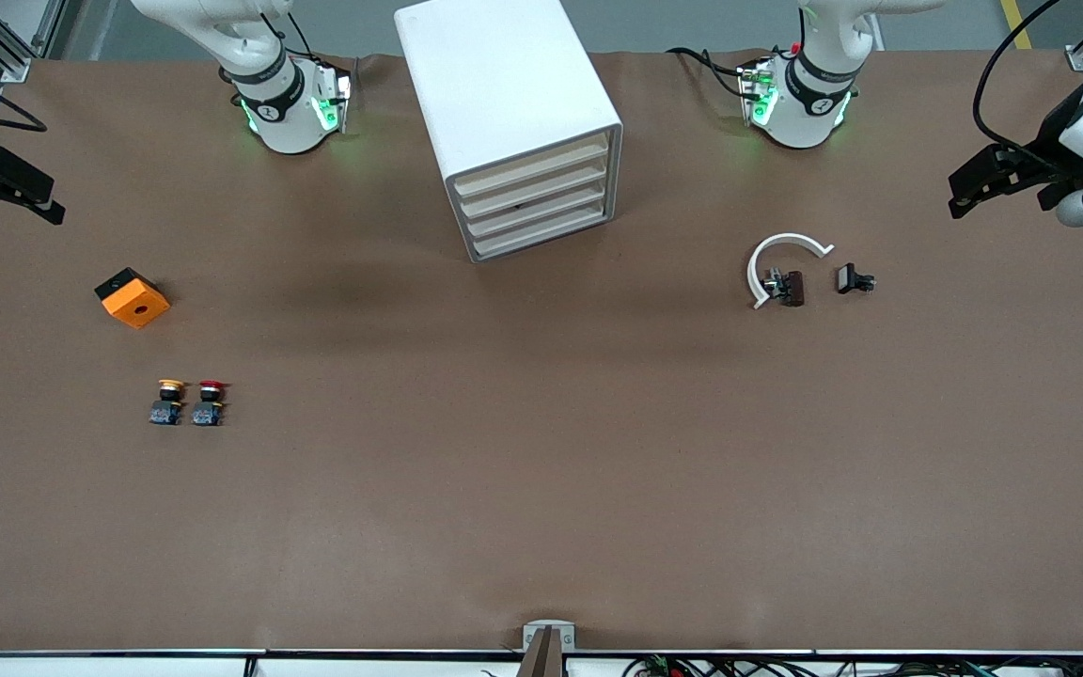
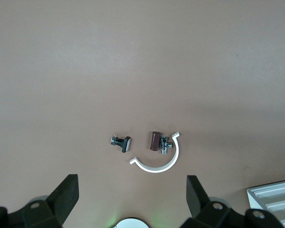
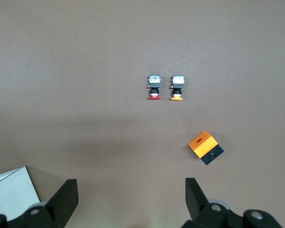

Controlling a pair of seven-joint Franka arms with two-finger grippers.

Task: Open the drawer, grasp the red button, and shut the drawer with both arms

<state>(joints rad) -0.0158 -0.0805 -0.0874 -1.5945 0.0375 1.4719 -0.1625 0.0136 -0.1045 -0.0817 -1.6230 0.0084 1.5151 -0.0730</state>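
I am seeing both arms waiting, pulled out to the table's ends. The left gripper [image 1: 974, 188] is hanging over the cloth at its own end with jaws spread wide and holding nothing; the right gripper [image 1: 10, 193] is doing likewise at its end. The cabinet [image 1: 513, 122] is sitting between the bases at twelve o'clock on the table, all four drawers shut, the drawer [image 1: 534, 194] included. The button [image 1: 210, 402] is lying at about eight o'clock from the cabinet, just beside its yellow twin [image 1: 166, 402]. The orange cube [image 1: 133, 297] is lying at eleven o'clock from them. A white clip [image 1: 779, 263] and two small parts are resting near the left arm.
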